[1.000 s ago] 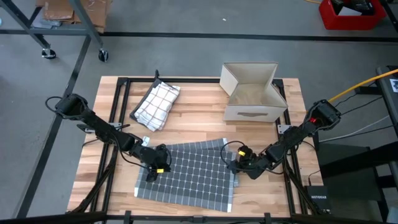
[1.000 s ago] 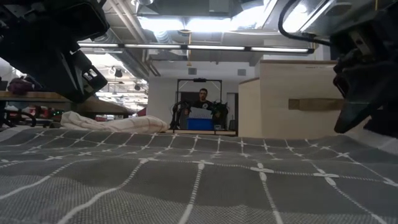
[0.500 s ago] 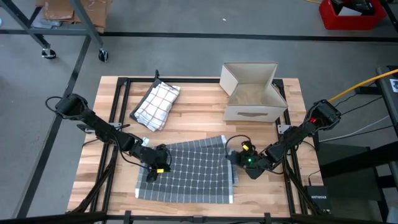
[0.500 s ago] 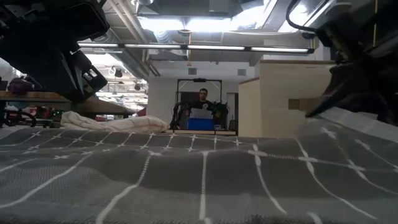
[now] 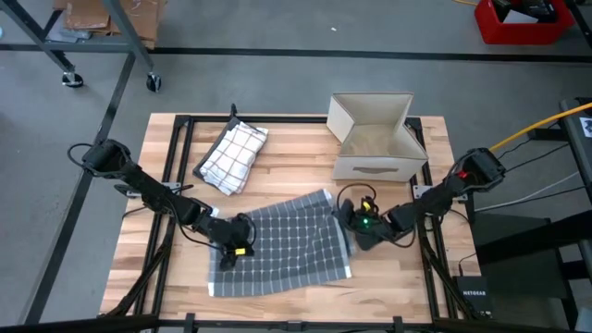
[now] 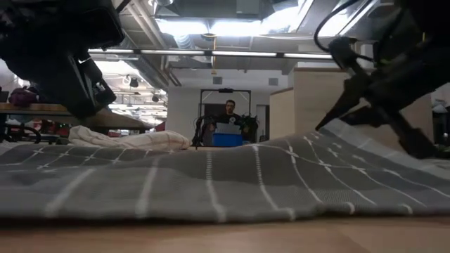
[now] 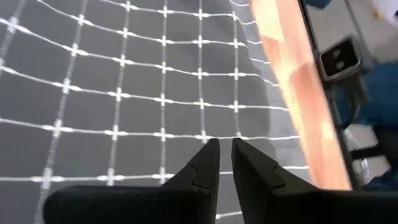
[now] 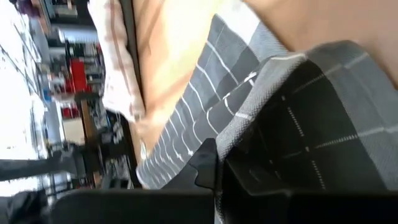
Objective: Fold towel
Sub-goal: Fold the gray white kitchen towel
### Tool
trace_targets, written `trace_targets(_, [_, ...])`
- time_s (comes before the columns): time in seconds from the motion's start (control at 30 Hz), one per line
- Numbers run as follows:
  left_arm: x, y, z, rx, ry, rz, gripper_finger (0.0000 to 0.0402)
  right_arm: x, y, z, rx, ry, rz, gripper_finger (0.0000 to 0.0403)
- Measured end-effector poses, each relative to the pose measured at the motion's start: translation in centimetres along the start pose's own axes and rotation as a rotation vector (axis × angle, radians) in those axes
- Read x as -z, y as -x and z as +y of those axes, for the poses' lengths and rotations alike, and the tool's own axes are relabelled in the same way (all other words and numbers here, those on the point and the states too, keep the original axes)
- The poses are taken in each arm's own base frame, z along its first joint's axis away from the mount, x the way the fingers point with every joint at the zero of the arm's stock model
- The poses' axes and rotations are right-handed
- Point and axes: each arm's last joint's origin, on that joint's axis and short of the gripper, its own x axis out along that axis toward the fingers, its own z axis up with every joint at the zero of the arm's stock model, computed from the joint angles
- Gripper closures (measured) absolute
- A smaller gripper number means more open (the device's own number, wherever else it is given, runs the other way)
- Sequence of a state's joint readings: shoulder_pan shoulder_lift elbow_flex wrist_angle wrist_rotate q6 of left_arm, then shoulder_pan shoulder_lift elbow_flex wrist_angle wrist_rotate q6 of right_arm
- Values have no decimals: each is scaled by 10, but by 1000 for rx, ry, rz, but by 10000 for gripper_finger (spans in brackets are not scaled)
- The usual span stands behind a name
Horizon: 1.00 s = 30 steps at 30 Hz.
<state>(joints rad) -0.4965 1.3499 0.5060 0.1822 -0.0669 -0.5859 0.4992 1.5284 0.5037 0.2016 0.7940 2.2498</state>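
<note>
"Since the grey towel [image 5: 277, 248] lies flat on the tabletop [image 5: 287, 176], is it floppy?"

"Yes, I think it bends easily. The right gripper [image 5: 354, 220] pinches its edge and lifts. The left gripper [image 5: 228, 256] is nearly closed, holding the other side."

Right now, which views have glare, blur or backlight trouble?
Low view: ceiling lights blow out, both arms are dark silhouettes, and the near edge of the grey towel is soft. Right wrist view: bright glare along one edge, towel blurred. Left wrist and high views: evenly lit, clear.
</note>
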Motion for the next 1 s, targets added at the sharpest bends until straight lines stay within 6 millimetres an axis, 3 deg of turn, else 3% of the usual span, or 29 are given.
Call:
trace_targets(0.2, [-11,1,-3,-9,-1,-131,374,-11,-12,7,24,25,-30,397])
trace_targets(0.43, [-21,1,13,-157,-89,-212,378,-12,-14,7,57,60,2,394])
trace_targets(0.7, [-5,1,30,-277,89,-37,394,-14,-14,8,21,22,-51,397])
trace_targets(1.0, [18,-11,41,-398,103,144,400,-15,-14,10,-18,-52,-99,398])
